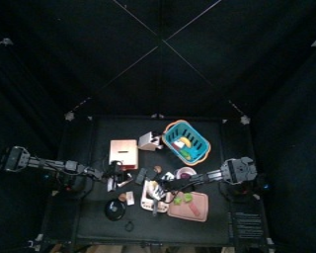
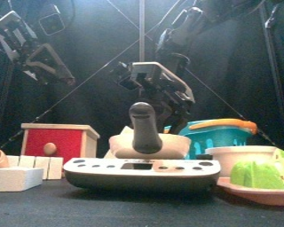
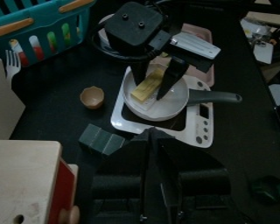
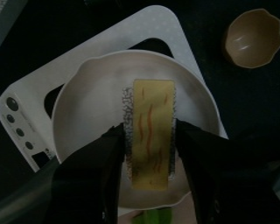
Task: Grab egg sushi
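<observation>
While the right tool (image 4: 149, 144) hangs directly over the egg sushi (image 4: 153, 131), its two jaws stand against it, one on each long flank of the piece, so it is most likely pinched already. That straddle is what the grab turns on: the yellow block's long axis runs between the jaws and roughly in line with them, so they squeeze it across its short width, which looks like the better hold for a soft, narrow piece.

Outward from there, the sushi lies near the middle of a white frying pan, and the pan sits on a white toy induction cooker on the black worktop (image 3: 49, 109). In the left wrist view the right tool (image 3: 157, 80) is seen from outside, reaching down into the pan (image 3: 166, 107) with the sushi (image 3: 146, 87) at its tips. A small brown cup (image 4: 252, 37) stands well apart from the pan.

The right arm is clearly the nearer one. The left tool (image 3: 154, 188) rests back from the cooker, though whether its jaws are apart or together I cannot tell for certain.

My judgement: little remains of the grab itself.
</observation>
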Robot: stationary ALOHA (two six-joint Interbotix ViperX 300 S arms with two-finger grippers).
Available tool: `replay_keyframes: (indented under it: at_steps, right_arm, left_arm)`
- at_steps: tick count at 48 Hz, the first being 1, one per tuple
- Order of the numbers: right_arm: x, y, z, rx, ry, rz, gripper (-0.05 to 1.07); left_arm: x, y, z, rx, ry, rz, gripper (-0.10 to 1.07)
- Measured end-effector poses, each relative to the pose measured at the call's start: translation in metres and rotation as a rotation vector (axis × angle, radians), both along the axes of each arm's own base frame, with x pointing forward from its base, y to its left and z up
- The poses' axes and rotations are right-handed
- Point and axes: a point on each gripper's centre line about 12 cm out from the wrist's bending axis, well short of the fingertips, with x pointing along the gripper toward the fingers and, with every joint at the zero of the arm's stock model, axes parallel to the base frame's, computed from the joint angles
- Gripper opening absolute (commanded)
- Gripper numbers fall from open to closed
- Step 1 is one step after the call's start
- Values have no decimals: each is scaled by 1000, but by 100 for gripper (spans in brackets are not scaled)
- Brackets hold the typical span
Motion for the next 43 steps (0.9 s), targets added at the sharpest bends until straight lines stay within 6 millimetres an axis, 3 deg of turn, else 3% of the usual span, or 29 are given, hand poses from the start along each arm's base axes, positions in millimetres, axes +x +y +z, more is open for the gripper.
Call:
replay_keyframes:
  at_steps: [17, 30, 43]
  right_arm:
    - [10, 1, 18, -2, -45, 2, 63]
    - [16, 2, 27, -1, -75, 6, 63]
    - [15, -4, 49, 1, -125, -5, 63]
  left_arm:
    - [-7, 0, 18, -7, -74, 0, 53]
    - [-11, 0, 12, -8, -61, 1, 53]
    - [-12, 1, 11, -8, -58, 3, 53]
